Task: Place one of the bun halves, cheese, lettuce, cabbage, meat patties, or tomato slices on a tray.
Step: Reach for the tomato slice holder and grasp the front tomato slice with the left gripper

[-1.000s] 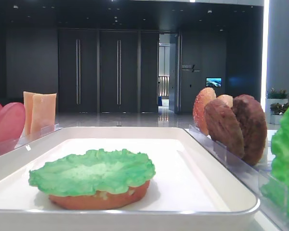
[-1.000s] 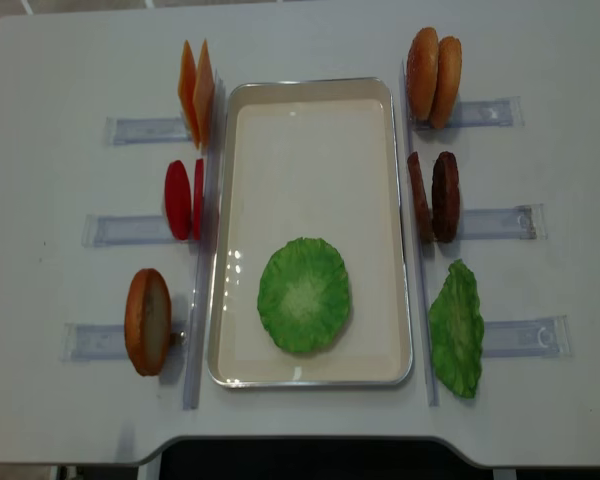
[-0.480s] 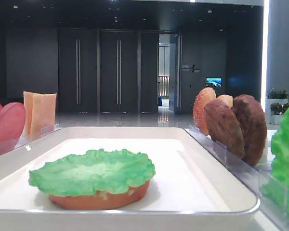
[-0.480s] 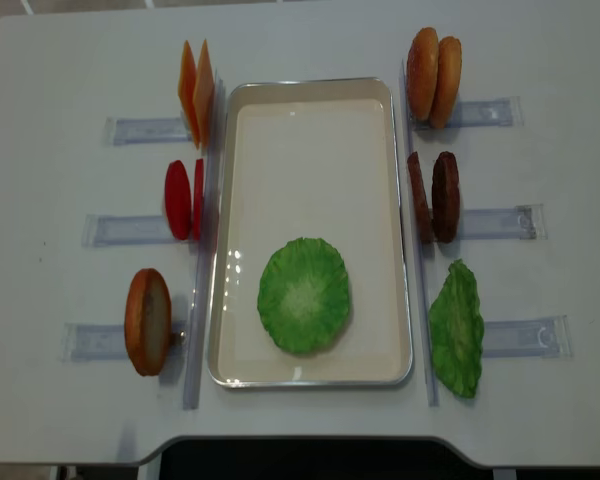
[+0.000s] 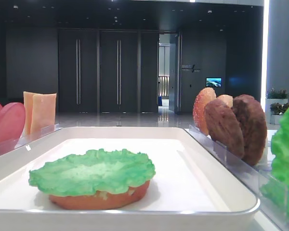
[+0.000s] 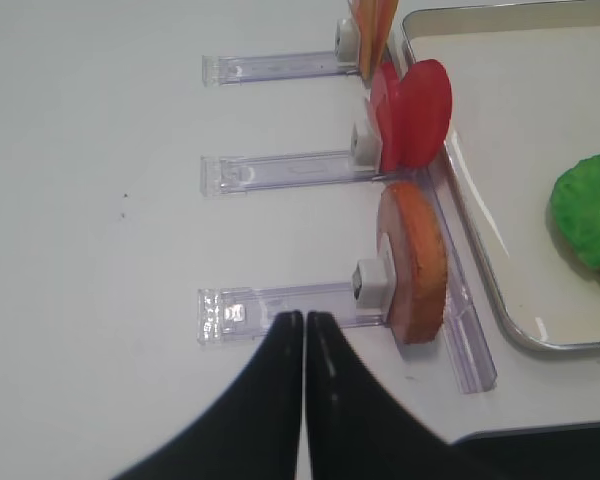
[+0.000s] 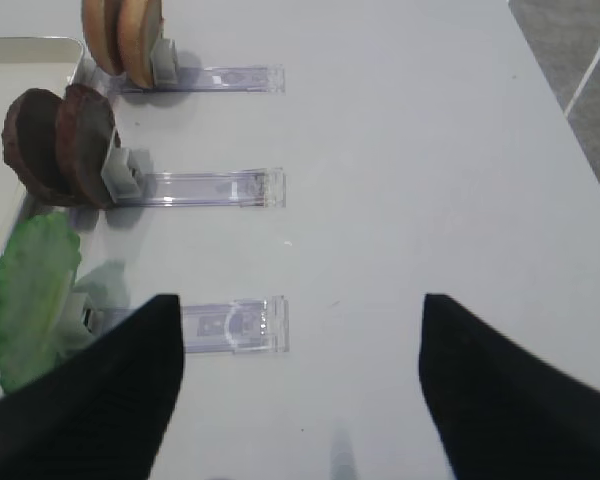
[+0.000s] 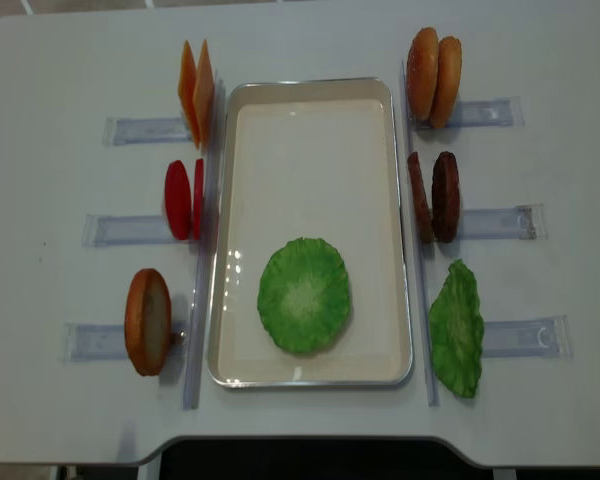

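Observation:
The white tray (image 8: 310, 160) lies mid-table. On its near half a green lettuce leaf (image 8: 303, 294) covers a bun half (image 5: 98, 199). Left of the tray stand cheese (image 8: 195, 90), tomato slices (image 8: 183, 198) and one bun half (image 8: 147, 320). To the right are two bun halves (image 8: 433, 75), meat patties (image 8: 435, 195) and another green leaf (image 8: 456, 328). My left gripper (image 6: 302, 318) is shut and empty, hovering well to the left of the left bun half (image 6: 415, 260). My right gripper (image 7: 298, 305) is open over bare table, right of the green leaf (image 7: 25, 290).
Clear plastic holder strips (image 8: 520, 337) stick out from each food item toward the table sides; one lies under my right gripper (image 7: 235, 325), another under my left (image 6: 280, 305). The table's front edge (image 8: 300, 445) runs just below the tray.

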Robot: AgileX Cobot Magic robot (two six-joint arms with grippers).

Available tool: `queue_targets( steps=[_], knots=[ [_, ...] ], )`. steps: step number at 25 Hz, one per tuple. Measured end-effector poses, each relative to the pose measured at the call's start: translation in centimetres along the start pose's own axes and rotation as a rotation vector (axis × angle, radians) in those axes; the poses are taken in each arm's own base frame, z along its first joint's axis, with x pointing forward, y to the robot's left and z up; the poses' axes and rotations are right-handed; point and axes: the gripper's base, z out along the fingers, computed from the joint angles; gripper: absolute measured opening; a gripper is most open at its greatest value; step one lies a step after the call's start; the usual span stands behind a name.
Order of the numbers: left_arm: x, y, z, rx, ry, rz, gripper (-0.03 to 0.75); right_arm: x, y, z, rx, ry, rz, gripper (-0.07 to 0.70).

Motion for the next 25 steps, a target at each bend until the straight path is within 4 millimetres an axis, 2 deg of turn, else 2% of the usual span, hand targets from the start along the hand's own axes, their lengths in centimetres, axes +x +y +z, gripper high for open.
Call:
queue_targets(
  steps=[8,10,15,17,20,25],
  knots=[
    [0.00,0.00,0.00,0.000,0.000,0.003,0.019,0.00,0.00,0.00,0.000,0.000,0.000,0.477],
    [0.00,0.00,0.00,0.000,0.000,0.003,0.092,0.00,0.00,0.00,0.000,0.000,0.000,0.477],
    [0.00,0.08,0.00,-0.009,0.000,0.008,0.485,0.00,0.00,0.00,0.000,0.000,0.000,0.477],
    [0.01,0.19,0.00,-0.021,0.001,0.014,0.588,0.00,0.00,0.00,0.000,0.000,0.000,0.477],
    [0.01,0.32,-0.01,-0.035,0.001,0.021,0.656,0.00,0.00,0.00,0.000,0.000,0.000,0.477],
    [0.01,0.37,-0.01,-0.041,0.001,0.024,0.668,0.00,0.00,0.00,0.000,0.000,0.000,0.477]
  ],
)
